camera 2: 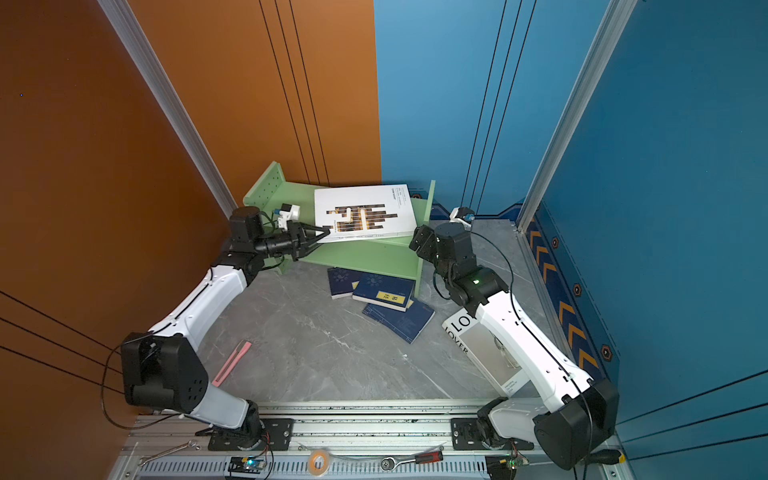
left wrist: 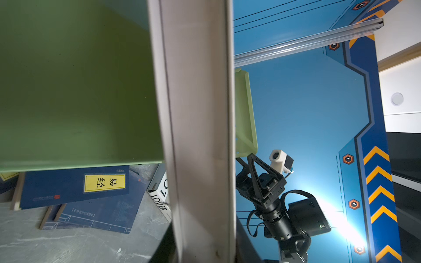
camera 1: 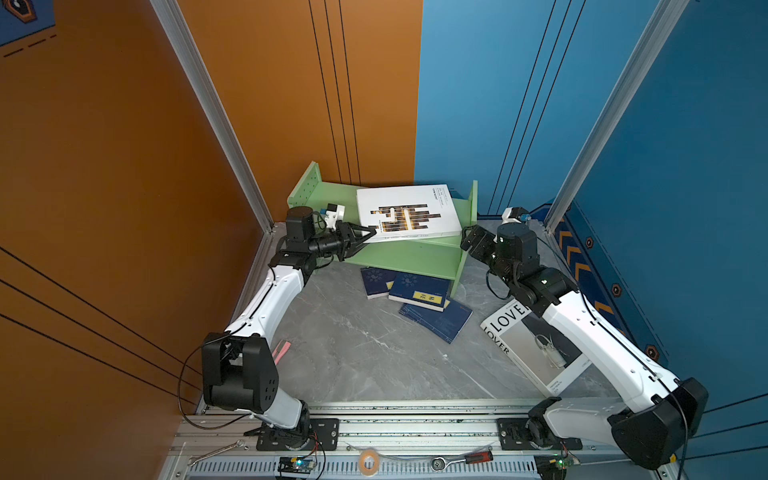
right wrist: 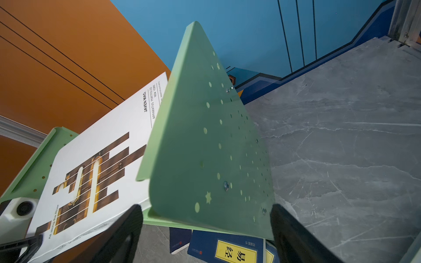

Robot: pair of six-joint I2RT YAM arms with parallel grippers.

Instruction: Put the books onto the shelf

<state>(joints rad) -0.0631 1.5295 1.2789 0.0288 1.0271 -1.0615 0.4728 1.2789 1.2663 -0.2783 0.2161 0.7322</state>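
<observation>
The light green shelf [camera 1: 399, 253] [camera 2: 365, 253] stands at the back. A white book with a black-gold block pattern [camera 1: 407, 212] [camera 2: 363, 212] [right wrist: 95, 164] lies on its upper tier. My left gripper [camera 1: 370, 235] [camera 2: 326, 232] [left wrist: 205, 246] is shut on that book's front left corner. My right gripper [camera 1: 471, 241] [right wrist: 205, 227] is open, its fingers either side of the shelf's right peg-holed panel [right wrist: 205, 148]. Three navy books [camera 1: 419, 289] [camera 2: 384, 291] [left wrist: 75, 189] lie in front of the shelf. The white "LOVER" book [camera 1: 523, 345] [camera 2: 482, 345] lies partly under my right arm.
A pink strip [camera 1: 281, 350] [camera 2: 232, 361] lies on the grey marble tabletop [camera 1: 353, 345] by my left arm. A wrench [camera 1: 216, 451], tape roll [camera 1: 368, 460] and ratchet [camera 1: 461, 459] rest on the front rail. Orange and blue walls stand close behind the shelf.
</observation>
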